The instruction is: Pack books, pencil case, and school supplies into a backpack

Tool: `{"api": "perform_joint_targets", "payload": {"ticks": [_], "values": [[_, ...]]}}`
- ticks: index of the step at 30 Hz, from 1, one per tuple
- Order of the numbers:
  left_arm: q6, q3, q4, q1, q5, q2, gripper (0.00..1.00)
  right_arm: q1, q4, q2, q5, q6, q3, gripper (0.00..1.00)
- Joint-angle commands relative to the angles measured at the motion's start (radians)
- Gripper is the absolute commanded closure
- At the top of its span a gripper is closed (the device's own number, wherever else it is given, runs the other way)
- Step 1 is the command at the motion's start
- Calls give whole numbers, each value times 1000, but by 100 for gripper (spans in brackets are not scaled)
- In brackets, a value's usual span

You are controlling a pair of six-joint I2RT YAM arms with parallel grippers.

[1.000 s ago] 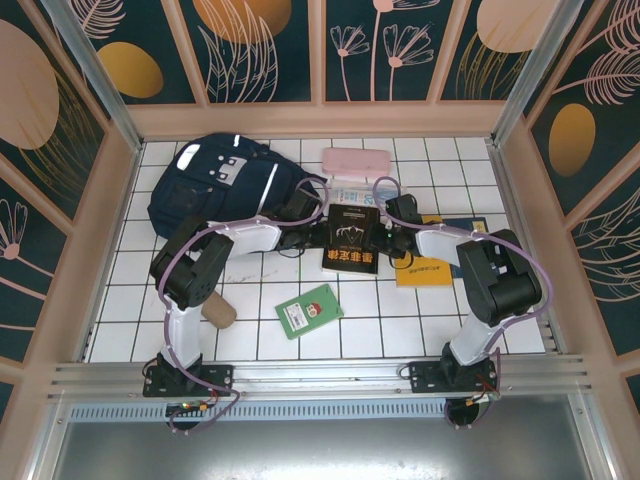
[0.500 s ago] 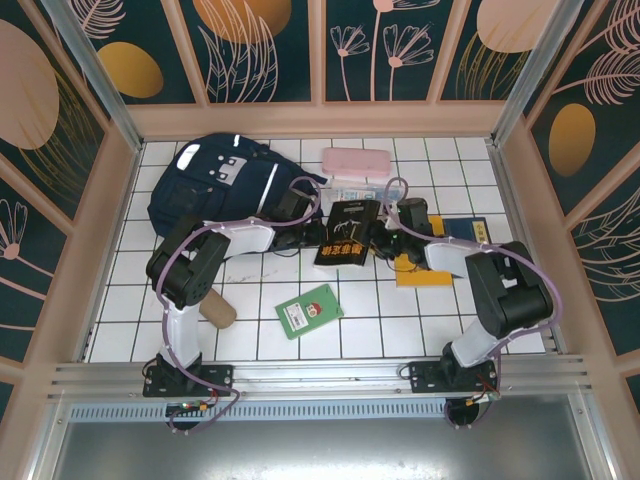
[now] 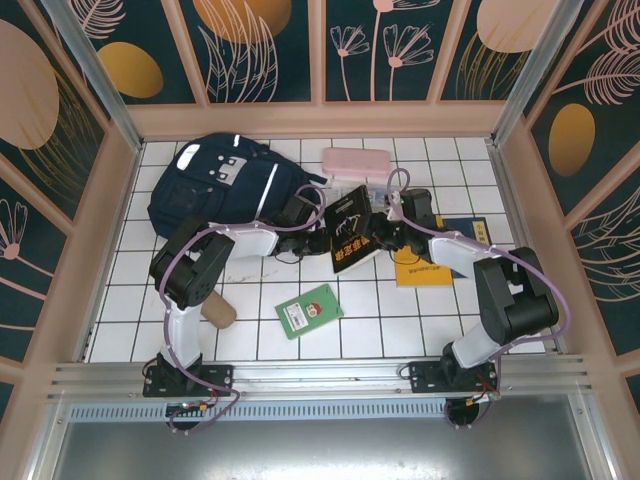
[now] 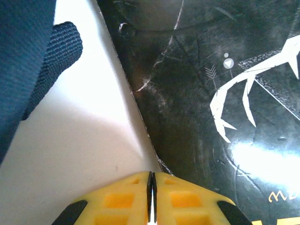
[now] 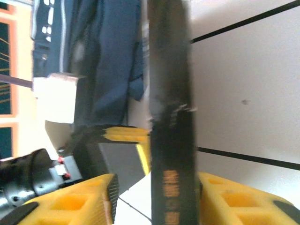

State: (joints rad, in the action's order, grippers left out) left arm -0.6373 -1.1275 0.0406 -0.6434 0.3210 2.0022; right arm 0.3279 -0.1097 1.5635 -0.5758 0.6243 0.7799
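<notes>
Black book [image 5: 171,93] edge-on between tight right fingers [image 5: 234,201]; left fingers [image 4: 122,199] together at its edge.

left end effector [image 4: 151,177] closed, right end effector [image 5: 161,197] clamped
</notes>
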Motion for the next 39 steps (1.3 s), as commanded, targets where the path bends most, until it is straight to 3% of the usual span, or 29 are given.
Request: {"api": "perform_joint_targets", "payload": {"ticks": [1, 4, 5, 13, 20, 26, 39], "values": [[5, 18, -100, -15, 20, 24, 87, -2, 95, 18, 20, -86, 65, 60], [7, 14, -110, -14, 7, 7, 85, -1, 110, 18, 28, -101, 71, 92], [10, 9, -119, -14, -2, -3, 84, -3, 111, 16, 31, -101, 71, 99], [42, -94, -245, -8, -99, -143, 77, -12, 61, -64, 33, -48, 27, 100], [126, -191, -364, 53, -285, -247, 53, -16, -7, -169, 43, 27, -21, 100], [242, -261, -465, 111, -463, -177, 51, -17, -45, -215, 51, 71, -45, 100], [359, -375, -512, 119, -689, 29, 50, -15, -73, -268, 44, 113, -83, 100]]}}
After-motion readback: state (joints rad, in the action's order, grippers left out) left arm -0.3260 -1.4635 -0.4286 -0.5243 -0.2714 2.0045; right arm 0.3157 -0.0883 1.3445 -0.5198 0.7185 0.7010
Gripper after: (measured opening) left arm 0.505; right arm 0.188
